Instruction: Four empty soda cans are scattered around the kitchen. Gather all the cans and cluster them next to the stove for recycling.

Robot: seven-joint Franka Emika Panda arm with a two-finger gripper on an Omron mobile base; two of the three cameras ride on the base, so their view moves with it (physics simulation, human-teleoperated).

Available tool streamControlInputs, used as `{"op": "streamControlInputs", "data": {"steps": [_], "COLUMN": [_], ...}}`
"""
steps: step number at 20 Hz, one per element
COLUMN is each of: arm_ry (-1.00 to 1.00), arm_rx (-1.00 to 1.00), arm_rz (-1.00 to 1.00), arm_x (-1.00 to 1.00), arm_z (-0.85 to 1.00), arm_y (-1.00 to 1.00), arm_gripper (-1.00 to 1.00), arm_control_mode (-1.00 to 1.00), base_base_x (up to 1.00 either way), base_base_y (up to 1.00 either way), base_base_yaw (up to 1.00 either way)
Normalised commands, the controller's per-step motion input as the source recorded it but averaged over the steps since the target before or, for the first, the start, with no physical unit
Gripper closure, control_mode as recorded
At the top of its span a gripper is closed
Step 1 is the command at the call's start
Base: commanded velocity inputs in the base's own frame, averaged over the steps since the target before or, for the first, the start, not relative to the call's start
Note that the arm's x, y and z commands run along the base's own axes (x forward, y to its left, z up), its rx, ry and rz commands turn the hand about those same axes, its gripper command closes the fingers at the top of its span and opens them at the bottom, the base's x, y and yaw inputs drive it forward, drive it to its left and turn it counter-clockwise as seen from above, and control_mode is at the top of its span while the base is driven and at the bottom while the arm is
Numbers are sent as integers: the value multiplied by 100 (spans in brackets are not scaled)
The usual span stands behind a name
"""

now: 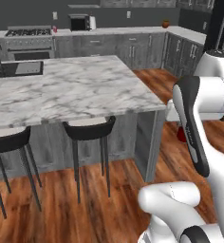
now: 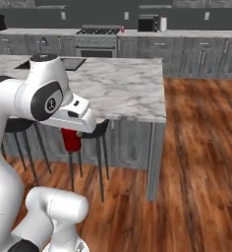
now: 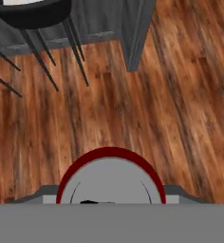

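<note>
In the left base view, the red soda can [image 1: 181, 135] shows as a small red patch behind the forearm, hanging low beside the marble island [image 1: 61, 90] and well clear of the floor. The stove [image 1: 28, 40] stands at the far wall, well apart from the arm, with the microwave [image 1: 79, 22] to its right on the same counter. Two black stools [image 1: 88, 130] are tucked under the island's near edge.

In the right base view, the can [image 2: 71, 140] hangs upright under the white hand, near the stool seat [image 2: 96, 129]. The gripper [image 2: 73, 134] looks clamped on its upper part, though the fingers themselves are hidden by the hand, so I judge the hold from the can hanging there rather than from seeing the jaws.

In the hand view, the can's silver top with its red rim [image 3: 110, 180] sits right between the finger tips, over the wooden floor [image 3: 180, 95], with stool legs [image 3: 47, 57] and the island's post [image 3: 135, 33] beyond.

An empty can is likely light, thin-walled and slick, so it would dent under a hard squeeze; a hold across the upper wall suits it. On the way to the stove, the island corner and the stools seem the main obstacles.
</note>
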Motion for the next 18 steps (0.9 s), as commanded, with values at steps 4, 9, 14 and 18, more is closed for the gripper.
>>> {"op": "streamControlInputs", "data": {"steps": [4, 9, 14, 18], "arm_ry": [0, 0, 0, 0], "arm_rx": [0, 0, 0, 0], "arm_rz": [0, 0, 0, 0], "arm_x": [0, 0, 0, 0], "arm_z": [0, 0, 0, 0], "arm_y": [0, 0, 0, 0], "arm_gripper": [100, 100, 100, 100], "arm_control_mode": [100, 100, 100, 100], "base_base_x": [4, 29, 77, 74], "base_base_y": [-100, -100, -100, -100], "base_base_yaw": [-16, -10, 8, 12]}}
